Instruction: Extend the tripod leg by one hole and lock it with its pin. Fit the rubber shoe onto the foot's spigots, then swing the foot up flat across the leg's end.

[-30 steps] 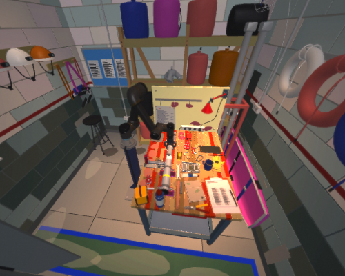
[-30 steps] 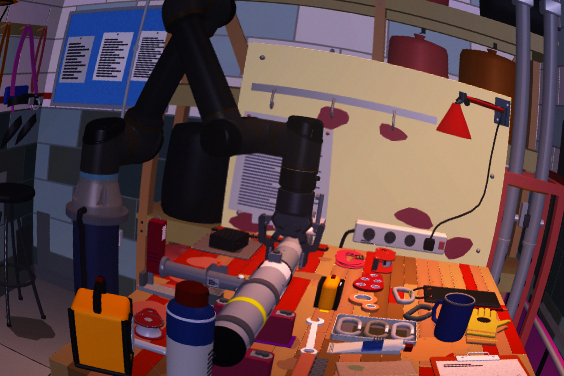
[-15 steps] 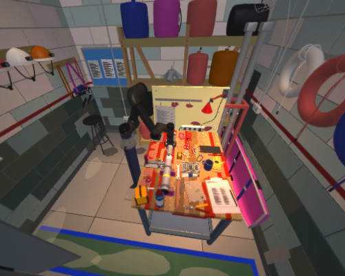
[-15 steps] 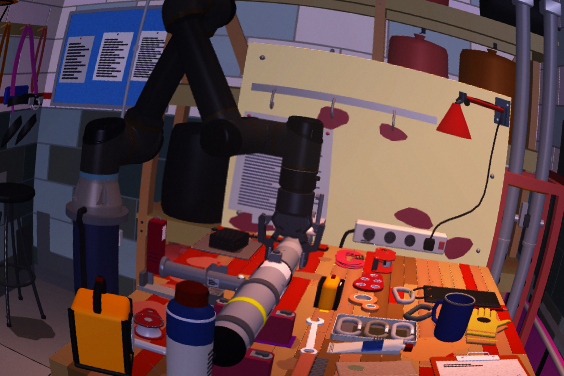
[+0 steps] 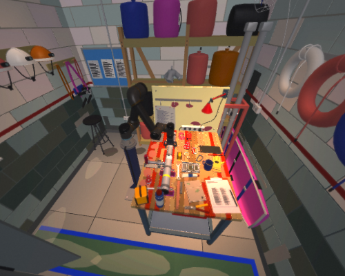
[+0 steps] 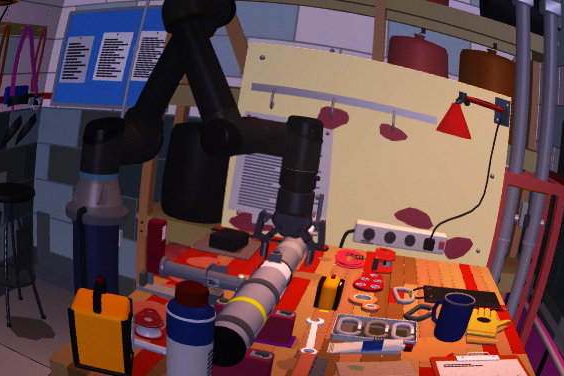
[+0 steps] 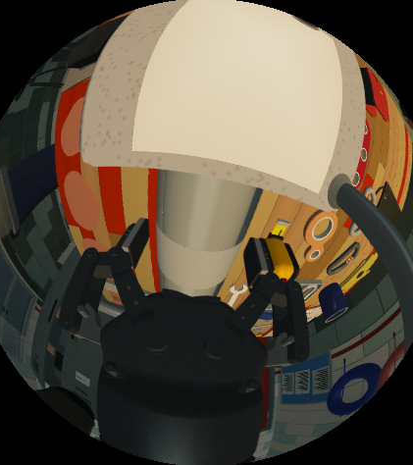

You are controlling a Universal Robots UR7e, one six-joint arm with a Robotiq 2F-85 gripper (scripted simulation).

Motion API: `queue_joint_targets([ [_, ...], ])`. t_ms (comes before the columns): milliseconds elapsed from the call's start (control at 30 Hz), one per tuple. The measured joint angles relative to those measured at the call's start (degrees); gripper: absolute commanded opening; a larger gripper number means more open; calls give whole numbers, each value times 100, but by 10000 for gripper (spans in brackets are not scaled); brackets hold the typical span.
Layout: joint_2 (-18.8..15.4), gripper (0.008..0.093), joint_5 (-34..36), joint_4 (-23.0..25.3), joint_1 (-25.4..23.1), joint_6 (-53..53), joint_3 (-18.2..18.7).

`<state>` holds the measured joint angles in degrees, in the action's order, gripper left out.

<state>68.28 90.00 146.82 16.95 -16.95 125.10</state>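
The far end of the tripod leg [image 6: 261,290] is hidden behind my gripper [image 6: 290,243], which stands open astride the leg's thinner inner tube [image 7: 196,230] near the back of the bench. The leg is a grey tube with a yellow band, lying lengthwise in purple cradles, its open end toward the bench front [image 5: 166,169]. A black ribbed block, possibly the rubber shoe [image 6: 227,239], sits on a plate left of the gripper. The pin is not visible to me; the foot is the big pale plate in my wrist view.
The pegboard back panel [image 6: 376,165] rises just behind the gripper, with a power strip [image 6: 398,236] at its foot. A blue-and-white bottle [image 6: 190,330] and an orange box [image 6: 100,330] stand by the leg's near end. Carabiners, a yellow tape measure [image 6: 329,291] and a blue mug [image 6: 451,315] lie to the right.
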Motion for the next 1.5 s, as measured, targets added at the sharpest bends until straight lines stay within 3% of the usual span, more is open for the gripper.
queue_joint_targets([
  [567,23,934,0,-31,0,0,-4],
  [1167,418,934,0,-522,0,0,-108],
  [1500,461,934,0,-587,0,0,-121],
])
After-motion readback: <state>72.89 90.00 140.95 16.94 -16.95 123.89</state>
